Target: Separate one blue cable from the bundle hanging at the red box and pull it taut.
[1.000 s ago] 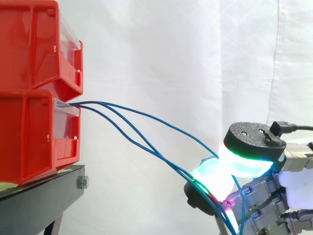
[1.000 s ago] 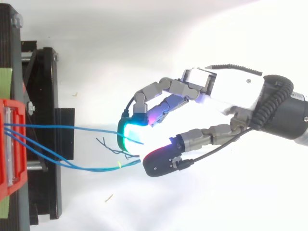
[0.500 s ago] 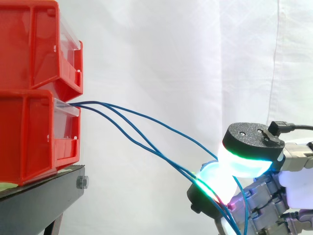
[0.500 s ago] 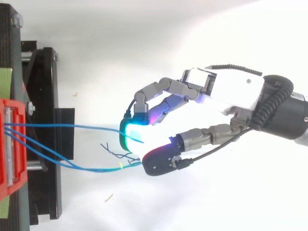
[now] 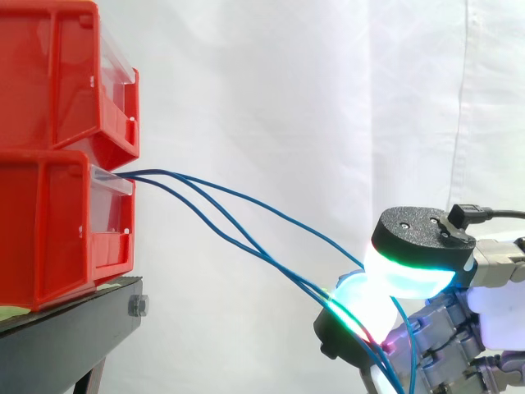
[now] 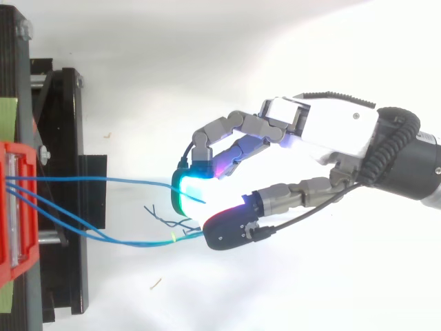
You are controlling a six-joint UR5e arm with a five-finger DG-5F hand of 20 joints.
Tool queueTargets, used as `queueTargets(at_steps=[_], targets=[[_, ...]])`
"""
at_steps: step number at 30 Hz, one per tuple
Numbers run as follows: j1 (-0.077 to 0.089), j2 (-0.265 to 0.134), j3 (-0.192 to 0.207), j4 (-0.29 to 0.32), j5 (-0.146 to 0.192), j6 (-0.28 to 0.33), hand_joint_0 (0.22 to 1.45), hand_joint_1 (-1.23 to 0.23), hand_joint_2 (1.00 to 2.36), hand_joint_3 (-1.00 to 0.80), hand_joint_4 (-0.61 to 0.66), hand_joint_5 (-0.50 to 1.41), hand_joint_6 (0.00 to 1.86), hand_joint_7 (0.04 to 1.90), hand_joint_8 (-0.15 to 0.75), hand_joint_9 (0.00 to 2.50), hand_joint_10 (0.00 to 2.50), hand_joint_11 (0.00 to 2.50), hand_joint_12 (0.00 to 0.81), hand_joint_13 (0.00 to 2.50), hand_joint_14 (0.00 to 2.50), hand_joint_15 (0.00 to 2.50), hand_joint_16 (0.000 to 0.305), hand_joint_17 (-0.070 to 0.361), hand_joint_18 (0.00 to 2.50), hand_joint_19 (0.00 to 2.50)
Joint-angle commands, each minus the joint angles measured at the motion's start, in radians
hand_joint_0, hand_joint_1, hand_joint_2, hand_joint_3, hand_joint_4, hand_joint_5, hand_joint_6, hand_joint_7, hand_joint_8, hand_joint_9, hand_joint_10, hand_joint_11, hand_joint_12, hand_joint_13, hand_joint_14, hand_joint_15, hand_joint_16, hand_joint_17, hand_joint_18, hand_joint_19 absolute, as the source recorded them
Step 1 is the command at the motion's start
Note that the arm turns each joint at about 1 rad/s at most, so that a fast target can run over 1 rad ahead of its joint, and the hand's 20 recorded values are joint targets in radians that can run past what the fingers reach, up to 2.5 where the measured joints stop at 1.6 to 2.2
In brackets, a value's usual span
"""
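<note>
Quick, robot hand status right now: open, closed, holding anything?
Robot hand: closed, pinching the blue cables that run from the lower red box; how many it grips cannot be told.

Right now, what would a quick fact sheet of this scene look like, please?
hand: reaches in from the right, fingers curled
grip: glowing pads pinch blue cables between them
cables: three, leaving the lower red bin, sagging, not taut
red bins: two, stacked on a black stand
backdrop: white curtain
</note>
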Motion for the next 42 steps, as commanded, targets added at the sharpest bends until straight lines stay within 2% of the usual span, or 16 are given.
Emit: queueTargets(at_steps=[1,42], targets=[[0.0,0.0,0.0,0.0,0.0,0.0,0.58,-0.64,1.0,-0.04,0.06,-0.13,0.92,1.17,0.328,0.83,0.02,0.78,0.417,0.79,0.02,0.61,0.06,0.136,0.7,0.54],[0.003,0.0,0.0,0.0,0.0,0.0,0.58,-0.66,1.0,-0.05,0.07,-0.13,0.92,1.14,0.324,0.89,0.02,0.79,0.413,0.8,0.02,0.62,0.057,0.129,0.67,0.51]])
